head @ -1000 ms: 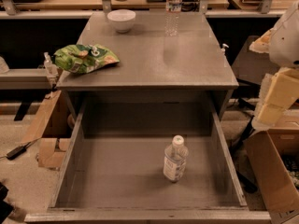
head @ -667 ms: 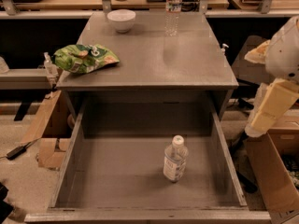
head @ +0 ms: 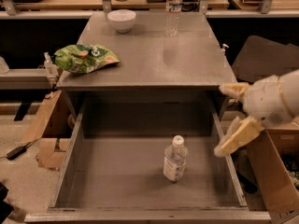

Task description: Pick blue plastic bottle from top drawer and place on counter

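Observation:
The blue plastic bottle [head: 175,159] stands upright on the floor of the open top drawer [head: 117,171], right of its middle. It is short and clear, with a white cap and a pale label. My gripper [head: 221,120] comes in from the right and hangs over the drawer's right wall, above and to the right of the bottle and apart from it. Its two pale fingers [head: 236,136] are spread wide and hold nothing. The grey counter [head: 159,59] lies just behind the drawer.
On the counter are a green snack bag [head: 84,58] at the left edge, a white bowl [head: 121,20] at the back and a taller clear water bottle [head: 173,9]. Cardboard boxes stand on the floor at the left [head: 44,129] and right [head: 275,167].
My gripper has moved left and down, from beside the cabinet to over the drawer's right wall. The bottle has not moved.

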Action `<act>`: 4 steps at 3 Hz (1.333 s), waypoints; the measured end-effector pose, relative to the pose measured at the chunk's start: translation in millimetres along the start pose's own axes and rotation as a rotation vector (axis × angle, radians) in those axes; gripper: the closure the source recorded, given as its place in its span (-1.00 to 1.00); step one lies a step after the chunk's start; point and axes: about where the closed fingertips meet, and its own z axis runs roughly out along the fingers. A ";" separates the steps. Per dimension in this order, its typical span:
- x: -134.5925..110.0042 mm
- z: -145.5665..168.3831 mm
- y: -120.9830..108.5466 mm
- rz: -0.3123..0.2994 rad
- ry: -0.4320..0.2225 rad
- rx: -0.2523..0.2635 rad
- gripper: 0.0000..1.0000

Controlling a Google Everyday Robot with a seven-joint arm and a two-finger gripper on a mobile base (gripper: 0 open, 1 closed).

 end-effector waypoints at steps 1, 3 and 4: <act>6.2 28.0 11.8 0.030 -0.205 -0.013 -1.00; 13.2 38.1 35.6 0.088 -0.297 -0.043 -1.00; 19.2 83.9 41.7 0.081 -0.324 -0.091 -1.00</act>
